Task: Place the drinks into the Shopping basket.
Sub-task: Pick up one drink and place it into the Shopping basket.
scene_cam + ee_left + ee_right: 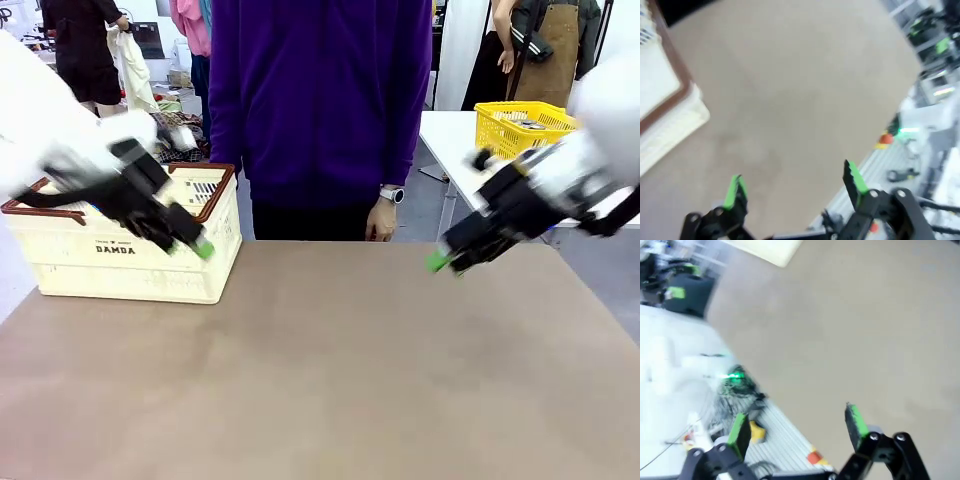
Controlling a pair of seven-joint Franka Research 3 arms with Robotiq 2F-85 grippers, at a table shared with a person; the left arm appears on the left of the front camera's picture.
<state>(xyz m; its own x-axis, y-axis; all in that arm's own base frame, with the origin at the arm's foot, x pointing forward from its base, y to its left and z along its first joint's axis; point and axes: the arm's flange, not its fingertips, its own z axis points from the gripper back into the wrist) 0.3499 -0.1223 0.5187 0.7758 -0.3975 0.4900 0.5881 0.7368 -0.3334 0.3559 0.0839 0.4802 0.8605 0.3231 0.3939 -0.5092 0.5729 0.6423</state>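
Observation:
The cream Shopping basket [120, 262] with brown rim and "DAMDA" print stands at the table's far left; its corner [670, 107] shows at the left of the left wrist view. My left gripper [200, 246] hangs in front of the basket's right end, open, with nothing between its green pads [735, 192]. My right gripper [440, 262] hovers over the table's far right, also open and empty, its pads [855, 420] spread above bare tabletop. The drinks are out of view.
A person in a purple top [320, 100] stands at the far edge, one hand [381, 218] hanging by the table. A small yellow mesh basket [520, 125] sits on a white table behind at the right. The brown tabletop [330, 370] stretches between the arms.

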